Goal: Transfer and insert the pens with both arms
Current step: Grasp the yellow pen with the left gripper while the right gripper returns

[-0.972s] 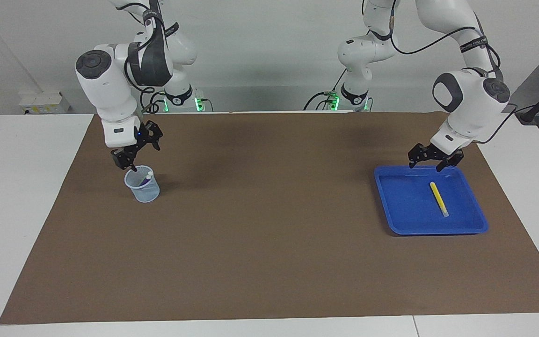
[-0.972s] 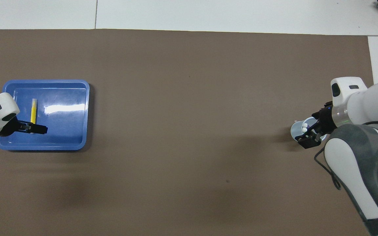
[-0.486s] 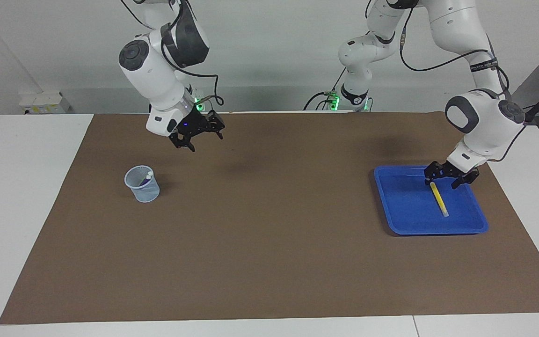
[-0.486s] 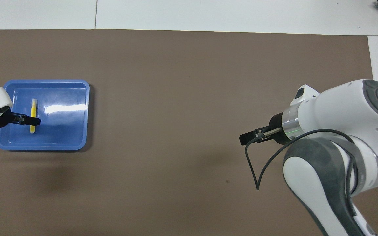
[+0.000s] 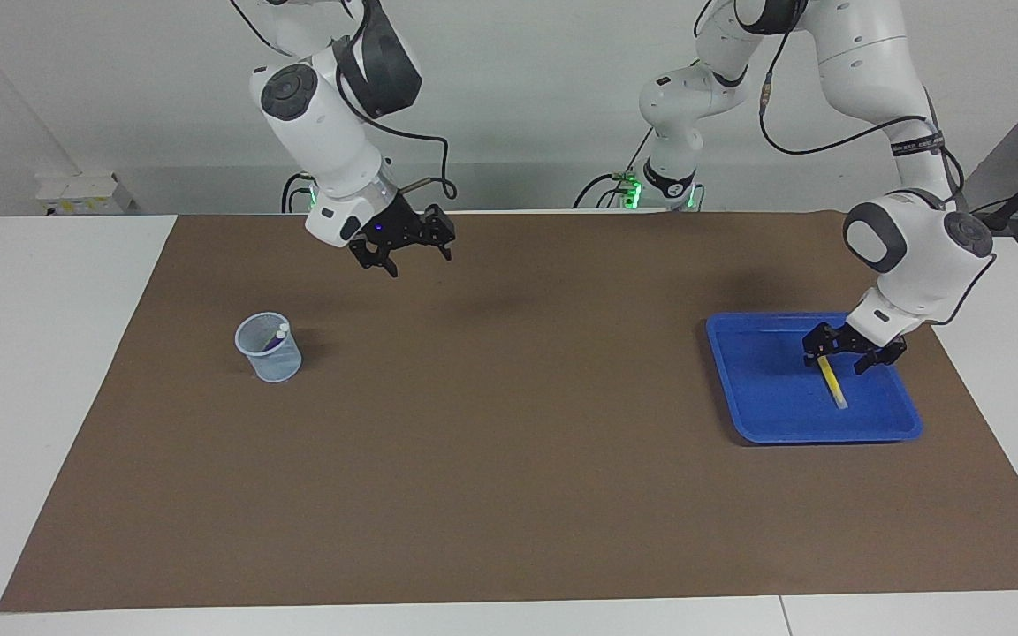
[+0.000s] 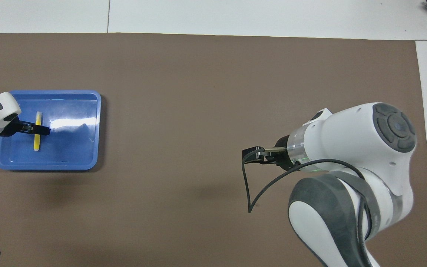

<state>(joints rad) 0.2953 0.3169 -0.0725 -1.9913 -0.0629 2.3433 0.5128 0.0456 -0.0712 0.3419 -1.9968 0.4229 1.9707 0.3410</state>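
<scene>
On the desk (image 5: pixel 509 495) we see the blue tray (image 5: pixel 761 415) at the left arm's end and a clear cup (image 5: pixel 269 349) at the right arm's end. The yellow pen (image 5: pixel 831 382) lies flat in the tray; we judge it light, stiff and slippery, best pinched mid-barrel. The left claw (image 5: pixel 851 351), fingers apart, straddles it. The right claw (image 5: pixel 405 250), spread and empty, hangs over bare desk

no readable text, labels or numbers
</scene>
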